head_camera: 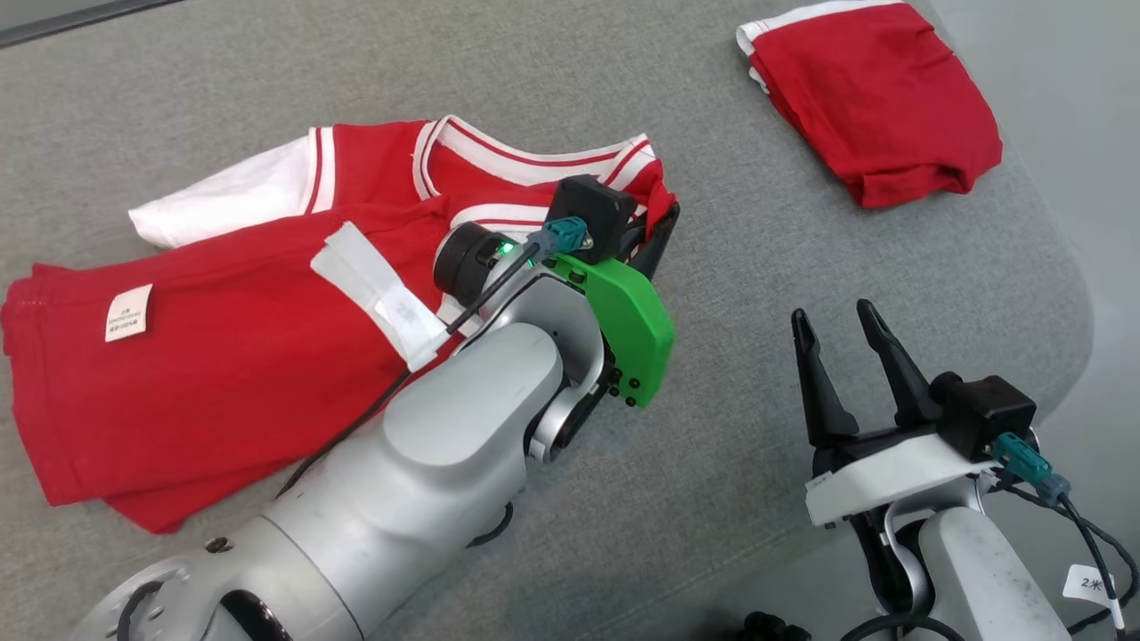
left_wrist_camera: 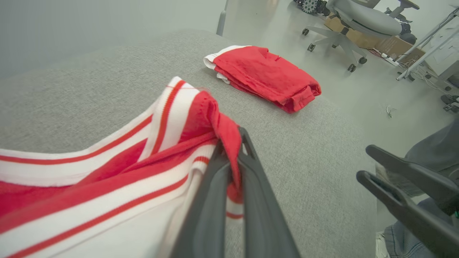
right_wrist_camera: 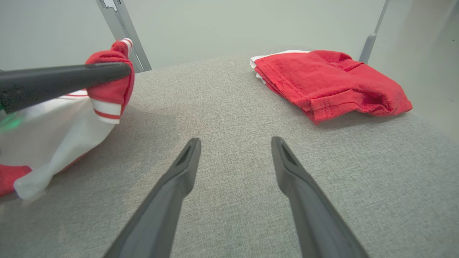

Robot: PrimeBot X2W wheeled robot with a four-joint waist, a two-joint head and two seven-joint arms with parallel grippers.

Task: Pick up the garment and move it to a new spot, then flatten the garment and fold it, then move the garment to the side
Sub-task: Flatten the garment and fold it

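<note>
Leftmost, the garment (head_camera: 223,356), soft red knit with ribbed white-striped trim, sprawls rumpled on the grey woven surface (head_camera: 534,80). My left gripper (left_wrist_camera: 232,147) pinches its striped edge tight, raised, I reckon, to pull it flat. My right gripper (head_camera: 834,313) hovers spread wide, empty, ready. Far right, a folded red bundle (head_camera: 877,98) lies parked aside.

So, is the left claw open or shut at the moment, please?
Shut: the left claw pinches the striped garment tightly between its fingers.
</note>
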